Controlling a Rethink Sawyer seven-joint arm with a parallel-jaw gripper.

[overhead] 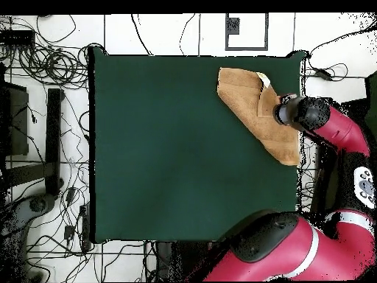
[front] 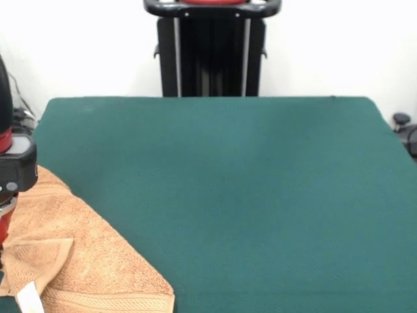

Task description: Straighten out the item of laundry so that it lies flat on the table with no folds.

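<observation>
A: Starting at the left of the front view, what shows first?

B: The arm's black and red wrist housing sits at the left edge, at about nine o'clock, with the gripper [front: 8, 195] below it, mostly cut off by the picture's border. It stands over the towel [front: 85, 261], which fills the seven o'clock corner of the bench [front: 260, 195].

A: How does the towel lie?

B: Not flat. One corner is folded over onto the cloth near the left edge, making a triangular flap, and a small white tag [front: 29, 298] pokes out at the bottom. A woven band runs along the near hem.

A: And further right?

B: Plain green bench surface through the centre and out to three o'clock. The robot's pedestal [front: 212, 49] stands at twelve o'clock, behind the far edge.

A: What does the overhead view add?

B: There, cables litter the floor [overhead: 44, 66] at the left. The bench takes up the middle, and the towel lies in its one to two o'clock corner, running slantwise with one edge reaching the bench's right side. The folded flap shows as a darker wedge beside the gripper, which rests on the towel's right part.

A: Is the gripper spread or pinching?

B: Neither view shows that, so it cannot be told.
</observation>
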